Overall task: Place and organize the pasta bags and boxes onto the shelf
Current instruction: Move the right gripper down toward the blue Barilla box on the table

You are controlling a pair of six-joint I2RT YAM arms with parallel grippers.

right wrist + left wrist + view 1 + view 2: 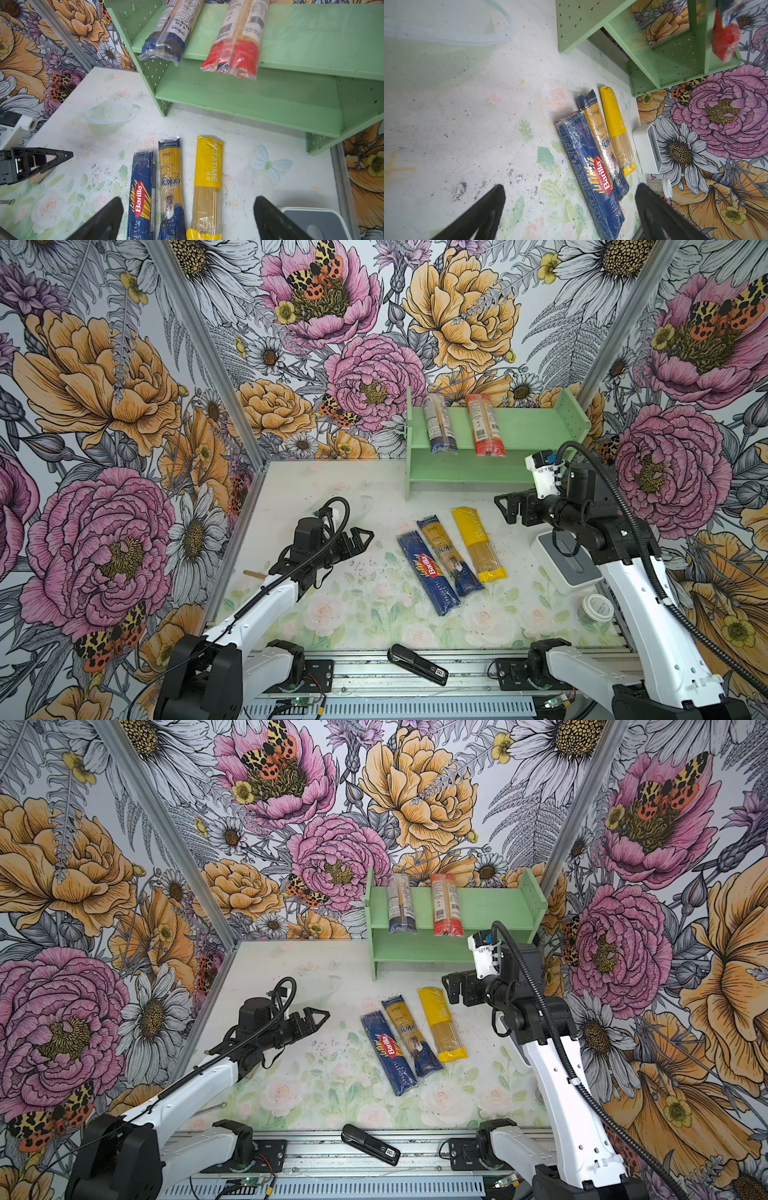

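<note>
The mint-green shelf (536, 435) stands at the back right. On its upper tier lie a clear pack with a dark-blue end (438, 425) and a red-ended clear pack (484, 427), both overhanging the front edge. Three pasta packs lie side by side on the table: dark blue Barilla (428, 572), blue-gold windowed (449, 553) and yellow (478, 543). My left gripper (570, 187) hovers open to their left, empty. My right gripper (189, 199) hangs open above and right of them, in front of the shelf, empty.
A white-grey box (569, 562) and a small white-lidded jar (596, 608) sit at the right under the right arm. A black stapler-like object (417, 664) lies on the front rail. A faded bowl (111, 116) print is on the tabletop left of the shelf. A small wooden stick (254, 573) lies far left.
</note>
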